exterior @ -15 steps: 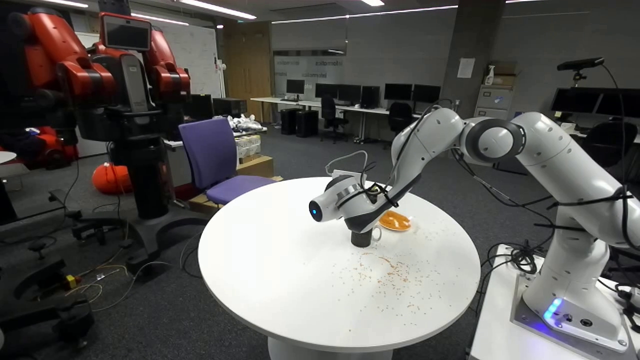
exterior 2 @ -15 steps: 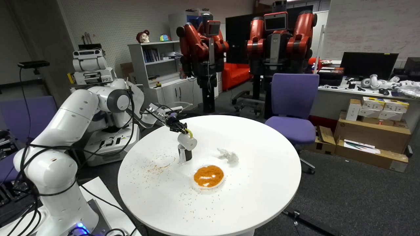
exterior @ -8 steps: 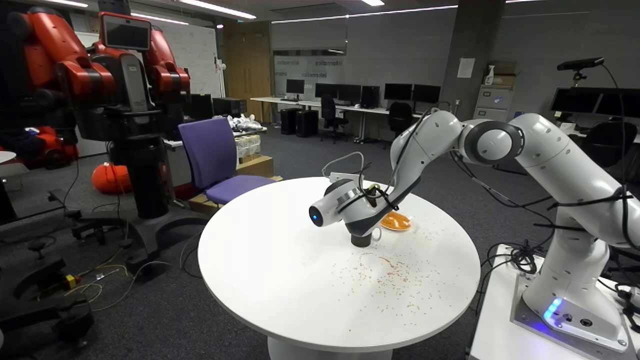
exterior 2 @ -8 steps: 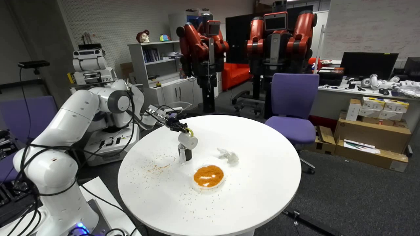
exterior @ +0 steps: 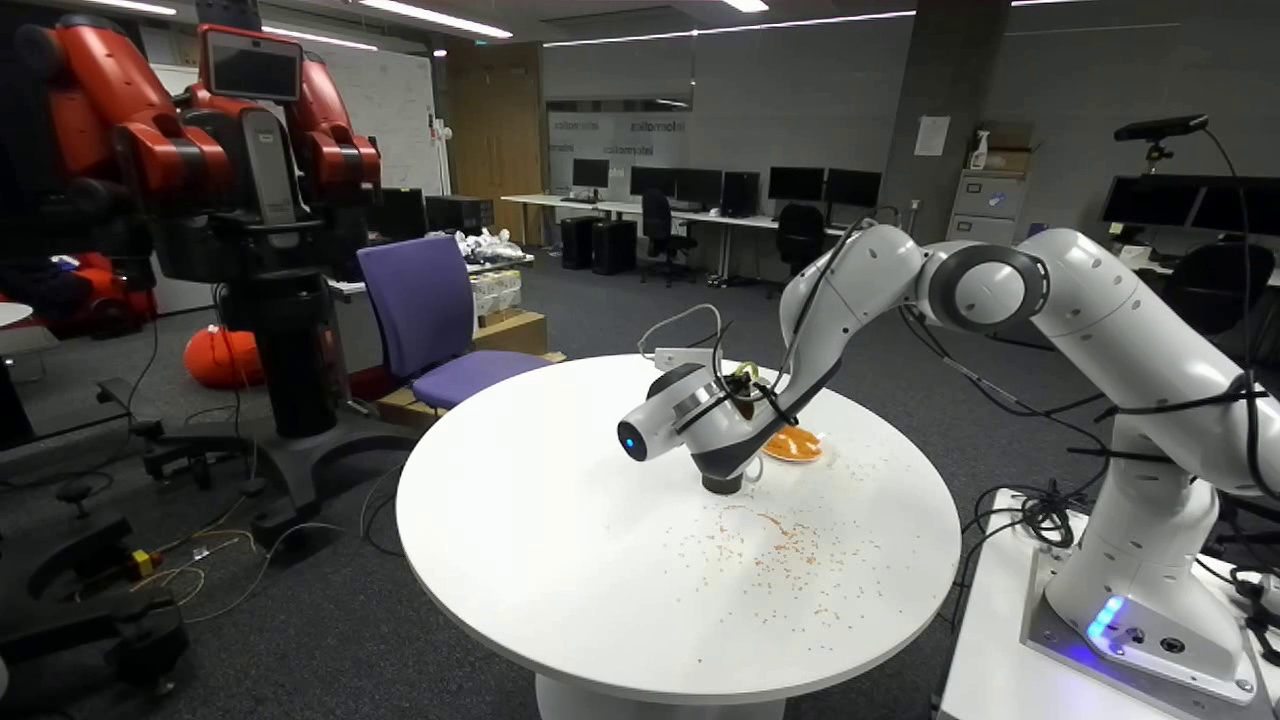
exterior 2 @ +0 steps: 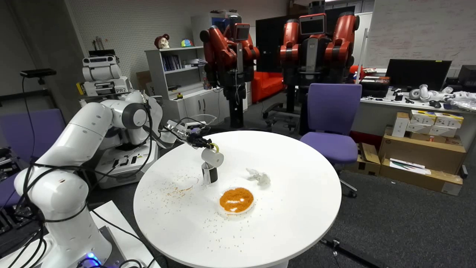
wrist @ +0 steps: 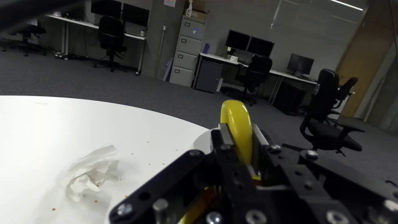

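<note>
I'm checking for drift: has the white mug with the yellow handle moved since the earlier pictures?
Yes, slightly: in an exterior view the white mug shows a little higher against the unmoved dark mug below.

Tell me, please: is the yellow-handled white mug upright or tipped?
Tipped. In an exterior view, the white mug slants over the black mug, its round end facing sideways; the gripper holds its yellow handle.

White table [exterior 2: 293, 212]: dark mug [exterior 2: 212, 174], grain-filled plate [exterior 2: 241, 213], tissue [exterior 2: 260, 178], scattered grains [exterior 2: 180, 191].
</note>
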`<action>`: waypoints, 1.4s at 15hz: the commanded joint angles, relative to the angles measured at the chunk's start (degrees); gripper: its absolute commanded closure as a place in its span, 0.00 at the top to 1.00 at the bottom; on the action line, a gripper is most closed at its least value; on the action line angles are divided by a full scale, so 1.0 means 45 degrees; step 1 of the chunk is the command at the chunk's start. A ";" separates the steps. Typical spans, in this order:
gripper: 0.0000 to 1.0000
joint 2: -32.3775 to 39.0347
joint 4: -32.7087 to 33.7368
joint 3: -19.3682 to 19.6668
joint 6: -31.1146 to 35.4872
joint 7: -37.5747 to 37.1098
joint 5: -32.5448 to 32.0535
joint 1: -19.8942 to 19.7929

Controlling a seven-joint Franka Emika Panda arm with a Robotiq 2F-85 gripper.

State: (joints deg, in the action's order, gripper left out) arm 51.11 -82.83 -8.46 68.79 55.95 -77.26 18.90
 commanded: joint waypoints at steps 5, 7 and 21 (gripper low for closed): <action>0.05 0.0358 0.0259 0.0294 -0.0787 0.1053 -0.0975 0.0339; 0.05 0.0396 0.0264 0.0323 -0.0792 0.1241 -0.1167 0.0364; 0.05 0.0493 0.0093 0.0426 -0.1598 0.2339 -0.2143 0.0775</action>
State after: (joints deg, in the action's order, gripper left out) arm 53.51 -82.83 -7.53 64.86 64.10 -84.85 21.18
